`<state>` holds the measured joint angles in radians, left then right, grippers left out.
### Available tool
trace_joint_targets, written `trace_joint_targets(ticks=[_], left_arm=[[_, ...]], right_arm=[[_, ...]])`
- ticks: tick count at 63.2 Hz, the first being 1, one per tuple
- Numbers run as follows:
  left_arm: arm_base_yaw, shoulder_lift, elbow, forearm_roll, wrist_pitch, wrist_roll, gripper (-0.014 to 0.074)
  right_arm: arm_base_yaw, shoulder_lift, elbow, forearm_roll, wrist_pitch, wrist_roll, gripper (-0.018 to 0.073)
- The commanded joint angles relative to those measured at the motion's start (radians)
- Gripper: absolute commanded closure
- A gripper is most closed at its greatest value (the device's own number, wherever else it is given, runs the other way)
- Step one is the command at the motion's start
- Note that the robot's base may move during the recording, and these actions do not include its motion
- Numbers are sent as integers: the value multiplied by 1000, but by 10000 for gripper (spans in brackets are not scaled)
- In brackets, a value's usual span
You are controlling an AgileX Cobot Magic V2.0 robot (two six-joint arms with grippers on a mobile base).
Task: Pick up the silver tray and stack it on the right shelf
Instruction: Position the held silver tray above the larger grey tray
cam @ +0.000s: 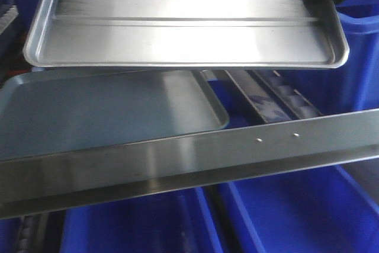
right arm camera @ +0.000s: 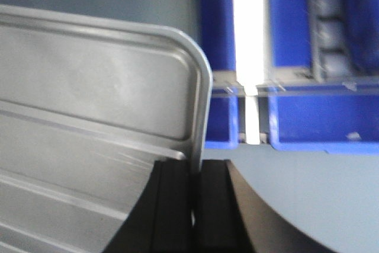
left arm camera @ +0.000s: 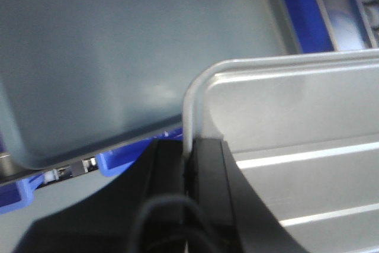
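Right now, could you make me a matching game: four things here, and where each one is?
1 silver tray
2 grey-blue tray
3 steel front bar
4 blue bins

a lying just behind the bar
b lowest, beneath the bar
c lifted, its rim pinched by black fingers
d stretching across the foreground

Pairs: 1-c, 2-a, 3-d, 4-b
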<state>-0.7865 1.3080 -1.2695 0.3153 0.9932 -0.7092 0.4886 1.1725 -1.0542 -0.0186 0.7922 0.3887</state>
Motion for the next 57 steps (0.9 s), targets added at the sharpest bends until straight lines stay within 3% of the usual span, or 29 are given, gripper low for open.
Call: trace_joint_targets(ticks=[1,57], left_arm=[[2,-34,-30,76,21,1,697],[2,-34,-30,76,21,1,697]], right_arm=[[-8,-26,-35,-58,-26,-15,503],[-8,-26,-35,-58,-26,-15,503]])
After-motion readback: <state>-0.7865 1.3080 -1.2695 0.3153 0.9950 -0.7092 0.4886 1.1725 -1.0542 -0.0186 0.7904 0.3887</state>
